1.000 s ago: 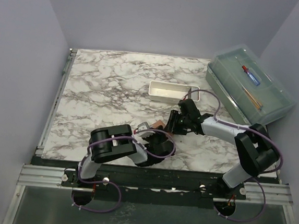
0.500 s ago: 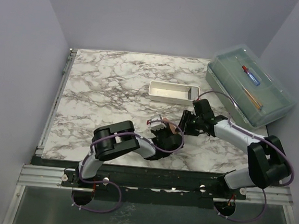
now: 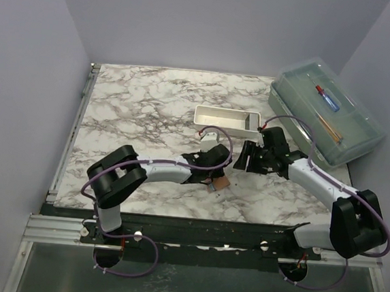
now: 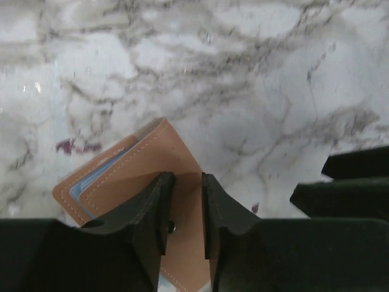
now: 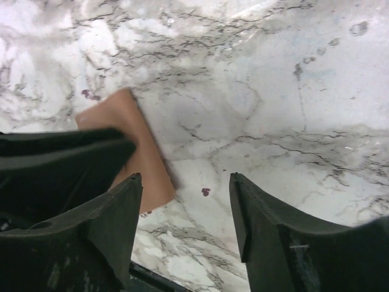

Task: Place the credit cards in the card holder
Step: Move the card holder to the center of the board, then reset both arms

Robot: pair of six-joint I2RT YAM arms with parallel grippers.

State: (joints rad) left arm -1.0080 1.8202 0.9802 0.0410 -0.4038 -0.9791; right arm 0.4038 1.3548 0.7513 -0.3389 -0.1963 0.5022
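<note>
my left end effector (image 4: 187, 177): fingers parted by a narrow gap, grasping nothing | holder (image 4: 149, 152): folded, flat on tabletop (image 4: 255, 73), right under those fingers | card (image 4: 82, 188): blue edge peeking from holder's left side | my right end effector (image 5: 185, 182): released, spread wide, empty, holder just beside its left finger
</note>
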